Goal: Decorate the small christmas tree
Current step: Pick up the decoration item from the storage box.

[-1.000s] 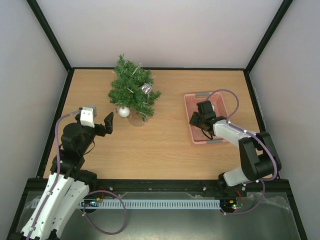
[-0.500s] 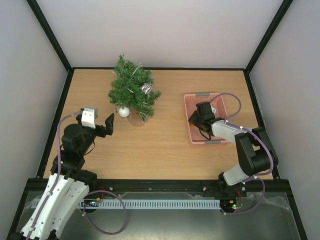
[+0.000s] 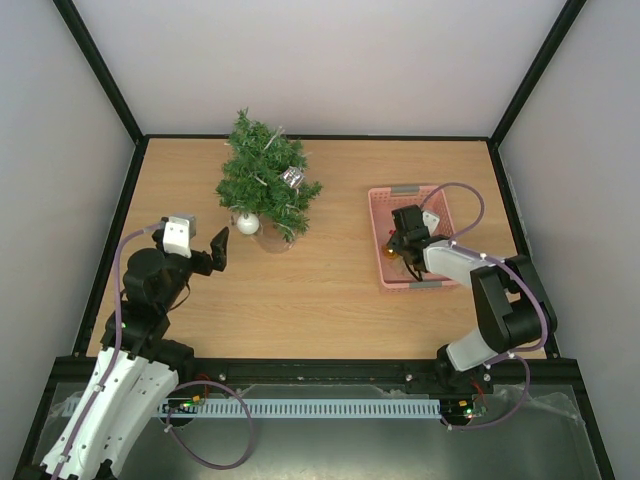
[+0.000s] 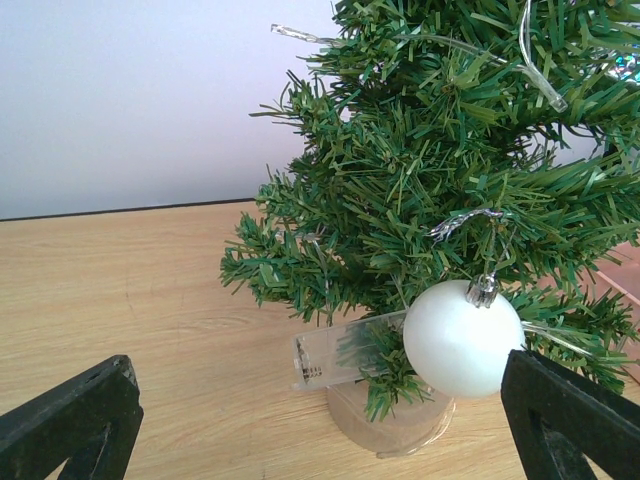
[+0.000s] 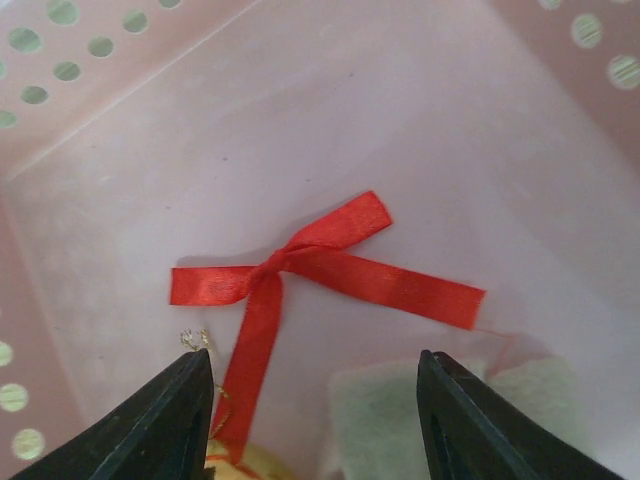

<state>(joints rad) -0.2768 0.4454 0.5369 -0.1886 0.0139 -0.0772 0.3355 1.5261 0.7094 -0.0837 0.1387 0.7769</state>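
So the right claw (image 5: 312, 415) hovered, jaws apart, over the red bow (image 5: 300, 262) in the basket (image 5: 120, 100); the left claw (image 4: 315, 400) gaped by the tree (image 3: 265, 185). Next move, I'd guess: pinch the bow.

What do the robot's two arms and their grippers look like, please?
The left arm and right arm have white shells, black joints and a looping lilac cable each. A white camera block sits on the left wrist. The left gripper and right gripper have black wedge-shaped fingers.

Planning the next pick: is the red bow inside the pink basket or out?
Inside: the red bow lies flat on the pink basket floor, perforated walls around it.
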